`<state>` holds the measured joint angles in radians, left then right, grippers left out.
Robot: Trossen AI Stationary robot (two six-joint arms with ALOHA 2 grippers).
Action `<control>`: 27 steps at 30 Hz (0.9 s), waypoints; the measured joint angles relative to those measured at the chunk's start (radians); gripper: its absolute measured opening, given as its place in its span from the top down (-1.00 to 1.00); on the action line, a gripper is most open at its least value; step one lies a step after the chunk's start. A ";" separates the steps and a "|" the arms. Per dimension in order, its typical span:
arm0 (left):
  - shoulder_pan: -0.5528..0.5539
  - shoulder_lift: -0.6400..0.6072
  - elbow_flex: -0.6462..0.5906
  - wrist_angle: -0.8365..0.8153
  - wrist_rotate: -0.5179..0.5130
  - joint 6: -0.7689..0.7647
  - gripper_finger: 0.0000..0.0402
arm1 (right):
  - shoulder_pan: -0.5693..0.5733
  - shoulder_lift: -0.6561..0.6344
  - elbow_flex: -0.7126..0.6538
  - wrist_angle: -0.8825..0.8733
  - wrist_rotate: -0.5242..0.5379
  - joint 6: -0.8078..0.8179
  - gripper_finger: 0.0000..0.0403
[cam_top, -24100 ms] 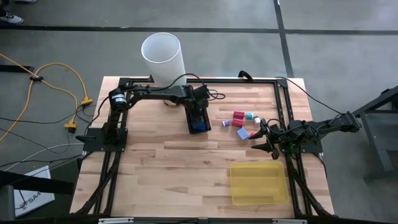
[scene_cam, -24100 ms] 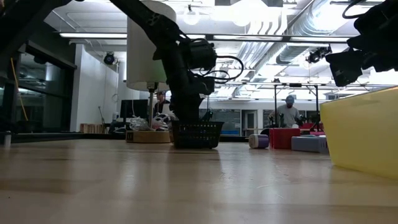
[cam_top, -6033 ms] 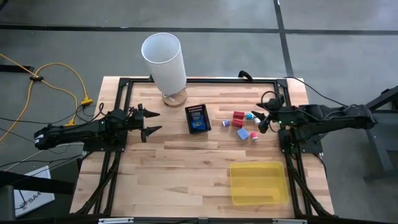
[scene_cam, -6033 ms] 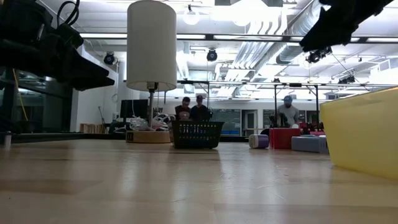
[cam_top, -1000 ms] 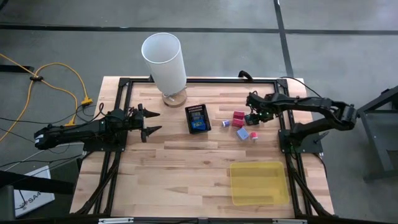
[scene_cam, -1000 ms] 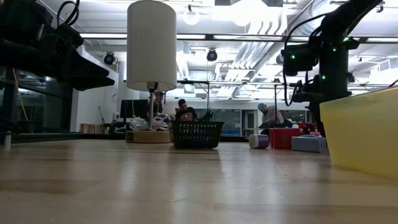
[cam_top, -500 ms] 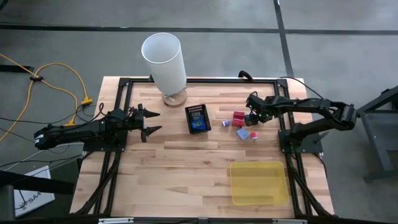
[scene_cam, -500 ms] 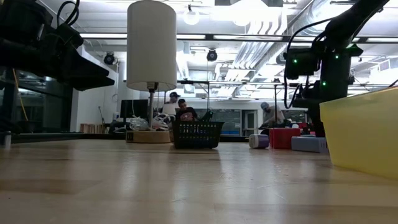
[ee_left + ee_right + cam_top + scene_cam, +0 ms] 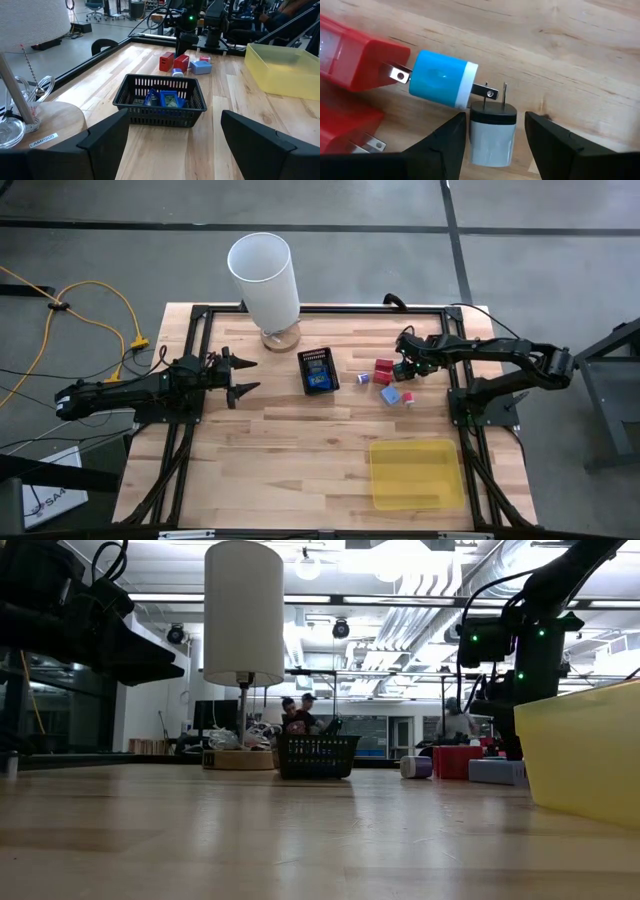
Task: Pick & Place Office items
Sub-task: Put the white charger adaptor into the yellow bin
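Observation:
Small office items lie in a cluster at the far right of the table: red blocks [image 9: 383, 367], a pale blue block [image 9: 390, 394] and a tiny piece [image 9: 362, 379]. My right gripper [image 9: 404, 369] points down over this cluster, open. In the right wrist view its fingers stand on either side of a white plug with a black top [image 9: 492, 135], which lies flat on the wood. A blue-and-white plug [image 9: 442, 80] and a red block [image 9: 355, 60] lie just beyond it. My left gripper [image 9: 245, 377] waits open at the table's left, facing the black mesh box [image 9: 160, 100]. My right gripper comes at the white plug from above, one finger [image 9: 451, 142] close against the plug's side [image 9: 473, 135]. I cannot tell whether it touches. A gap shows between the plug and the other finger [image 9: 547, 140].
The black mesh box [image 9: 318, 371] holds blue and black pieces at the far middle. A white lamp [image 9: 265, 275] stands on a wooden base behind it. The deep yellow bin [image 9: 415, 473] lies at the near right. People move about in the room beyond the table.
My right gripper has sunk well down toward the cluster of pieces and then kept still. Its fingers have not changed their gap. The pieces lie where they were.

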<state>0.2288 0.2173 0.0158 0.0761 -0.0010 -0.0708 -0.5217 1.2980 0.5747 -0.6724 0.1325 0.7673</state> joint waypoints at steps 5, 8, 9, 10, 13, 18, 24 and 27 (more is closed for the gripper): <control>0.000 0.000 0.000 0.000 0.000 0.000 -0.53 | 0.000 0.000 0.000 0.000 0.000 0.000 0.07; 0.000 0.000 0.000 0.000 0.000 0.000 -0.53 | 0.000 0.000 0.000 0.000 0.000 0.000 0.14; 0.000 0.000 0.000 0.000 0.000 0.000 -0.53 | 0.000 0.000 0.000 0.000 0.000 0.000 0.16; 0.000 0.000 0.000 0.000 0.000 0.000 -0.53 | 0.000 0.000 0.000 0.000 0.000 0.000 0.19; 0.000 0.000 0.000 0.000 0.000 0.000 -0.53 | 0.000 0.000 0.000 0.000 0.000 0.000 0.28; 0.000 0.000 0.000 0.000 0.000 0.000 -0.53 | 0.000 -0.001 0.000 0.000 0.000 0.000 0.36; 0.000 0.000 0.000 0.000 0.000 0.000 -0.53 | 0.000 -0.001 0.000 0.000 0.000 0.000 0.34; 0.000 0.000 0.000 0.000 0.000 0.000 -0.53 | 0.000 -0.001 0.000 0.000 0.000 0.000 0.35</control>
<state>0.2290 0.2172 0.0158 0.0757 -0.0006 -0.0708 -0.5217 1.2972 0.5747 -0.6722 0.1324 0.7673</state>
